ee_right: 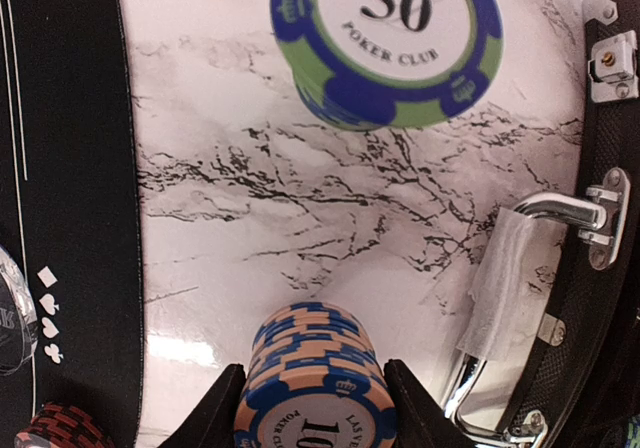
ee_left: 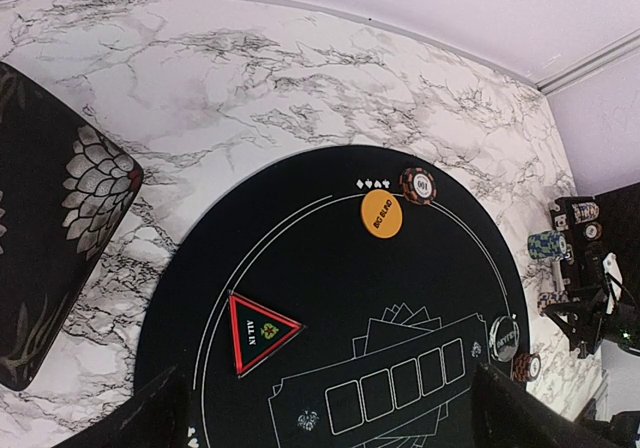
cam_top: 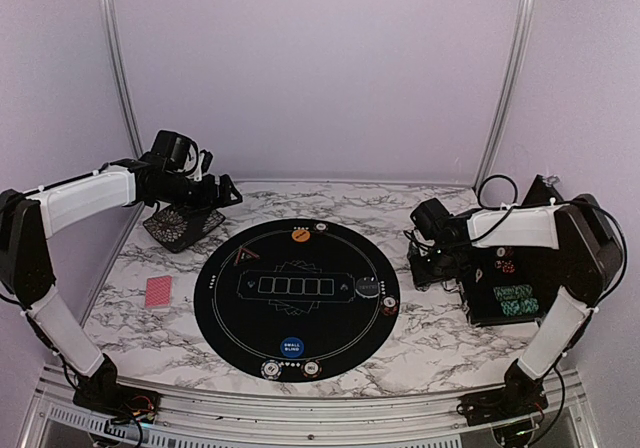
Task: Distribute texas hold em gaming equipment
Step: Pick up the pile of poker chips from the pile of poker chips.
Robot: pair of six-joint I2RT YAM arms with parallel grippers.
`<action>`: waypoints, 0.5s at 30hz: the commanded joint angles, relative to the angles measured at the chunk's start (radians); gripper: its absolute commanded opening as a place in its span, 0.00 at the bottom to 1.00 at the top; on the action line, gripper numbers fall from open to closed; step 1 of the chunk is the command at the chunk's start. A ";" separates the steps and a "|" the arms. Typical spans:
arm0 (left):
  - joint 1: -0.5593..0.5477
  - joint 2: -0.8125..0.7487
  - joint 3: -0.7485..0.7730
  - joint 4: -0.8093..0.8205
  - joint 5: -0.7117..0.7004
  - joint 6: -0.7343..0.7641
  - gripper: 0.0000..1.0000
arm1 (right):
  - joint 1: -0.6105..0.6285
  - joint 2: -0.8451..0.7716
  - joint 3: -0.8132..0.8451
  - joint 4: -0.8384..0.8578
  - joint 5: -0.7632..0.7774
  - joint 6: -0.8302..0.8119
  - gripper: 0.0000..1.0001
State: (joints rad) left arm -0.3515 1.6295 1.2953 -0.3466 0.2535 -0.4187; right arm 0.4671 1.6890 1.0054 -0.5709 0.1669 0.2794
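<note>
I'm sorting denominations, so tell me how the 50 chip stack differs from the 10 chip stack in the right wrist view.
Colour: the 50 chip stack is green and blue; the 10 chip stack is peach and blue. State: the 50 chip stack stands free on the marble table; the 10 chip stack is clamped between the right gripper's fingers. Both are upright stacks of striped-edge poker chips beside the black chip case.

Holds left gripper (cam_top: pixel 225 194) wide open, arm stretched forward; pinches orange chip stack (ee_right: pixel 312 353) with lowered right gripper (ee_right: pixel 312 408).
</note>
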 commanded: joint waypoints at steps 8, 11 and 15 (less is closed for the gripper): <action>0.004 0.002 0.020 -0.019 0.010 0.014 0.99 | -0.007 -0.038 0.045 -0.020 0.026 0.005 0.43; 0.004 0.000 0.019 -0.019 0.012 0.014 0.99 | -0.007 -0.038 0.050 -0.023 0.027 0.004 0.43; 0.004 -0.002 0.020 -0.019 0.009 0.014 0.99 | -0.007 -0.040 0.055 -0.028 0.028 0.005 0.43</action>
State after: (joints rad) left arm -0.3515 1.6295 1.2953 -0.3462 0.2539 -0.4187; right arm 0.4671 1.6829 1.0176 -0.5884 0.1745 0.2794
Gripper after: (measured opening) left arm 0.989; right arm 0.432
